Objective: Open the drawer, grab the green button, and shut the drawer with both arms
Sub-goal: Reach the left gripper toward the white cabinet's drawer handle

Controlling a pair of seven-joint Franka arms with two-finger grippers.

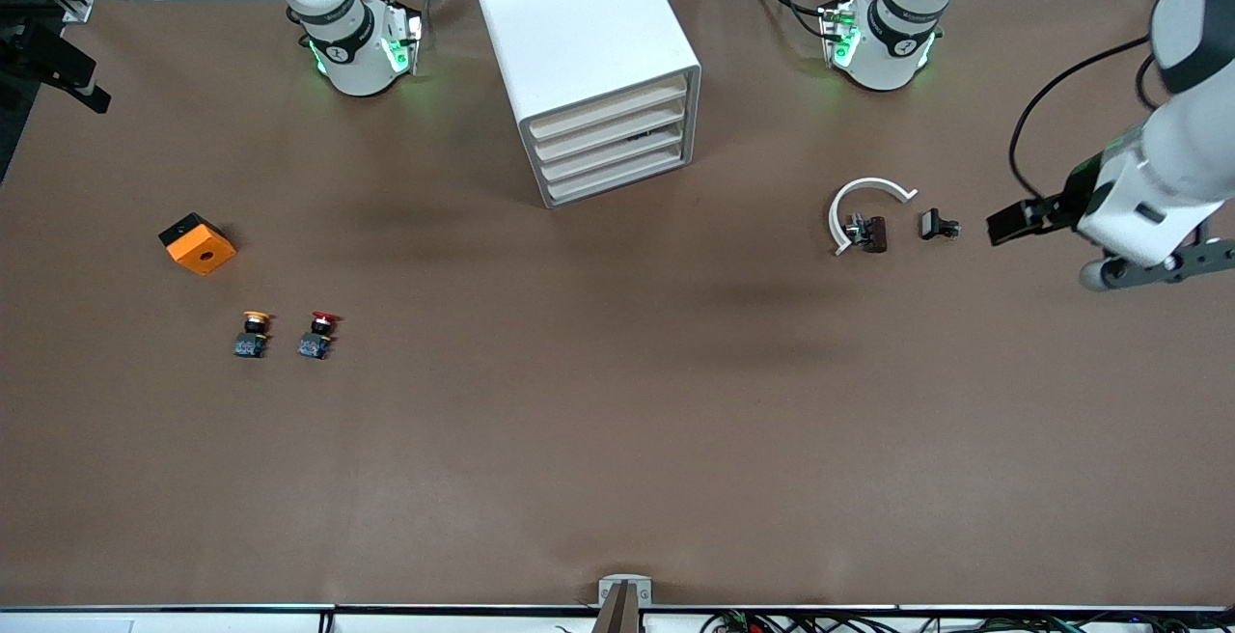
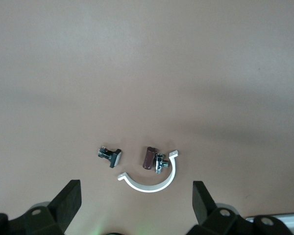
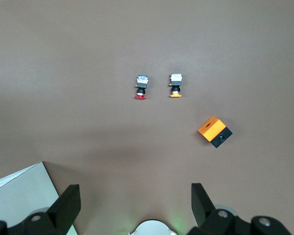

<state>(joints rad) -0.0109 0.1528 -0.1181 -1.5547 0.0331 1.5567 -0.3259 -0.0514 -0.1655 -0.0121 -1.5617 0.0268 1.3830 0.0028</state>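
Bright, even overhead light leaves soft shadows on the table [image 1: 617, 440]; wrist views look slightly hazy.

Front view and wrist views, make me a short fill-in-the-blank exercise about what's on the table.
1. All drawers of the white cabinet are ____.
2. Beside the yellow-capped button stands a button with a ____ cap.
3. The orange block lies toward the ____ arm's end of the table.
4. The left pincer is open over a white ____-shaped clamp.

Missing words: shut; red; right; C
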